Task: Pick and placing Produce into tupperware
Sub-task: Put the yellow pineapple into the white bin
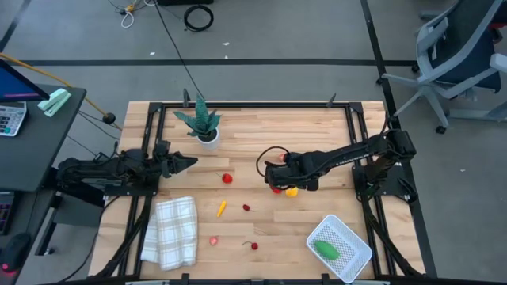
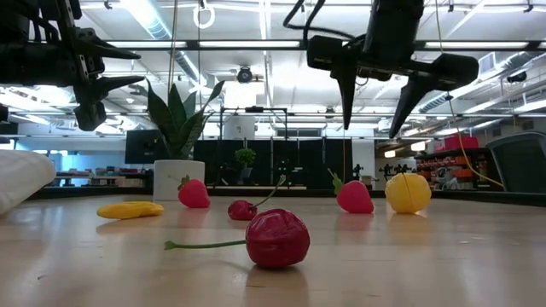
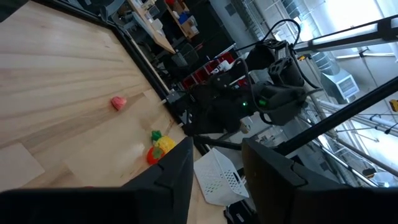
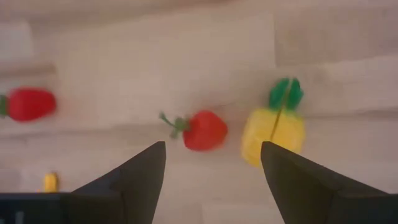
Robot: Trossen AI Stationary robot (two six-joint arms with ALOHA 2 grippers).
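Observation:
My right gripper (image 1: 273, 180) hangs open above a small red strawberry (image 4: 204, 130) and the yellow pineapple (image 4: 273, 130), which lie side by side on the table; the fingers point down, clear of both (image 2: 378, 115). My left gripper (image 1: 188, 163) is open and empty, raised at the table's left side. Another strawberry (image 1: 227, 179), a thin orange piece (image 1: 222, 208), a small red piece (image 1: 246, 207), a pink piece (image 1: 214, 240) and a cherry (image 1: 254, 245) lie loose on the table. The white tupperware (image 1: 356, 237) at the near right holds the green oblong piece (image 1: 326, 249).
A spiky green plant in a white pot (image 1: 203, 123) stands at the far middle-left. A folded white checked cloth (image 1: 170, 231) lies at the near left. Black frame rails run along the table's sides.

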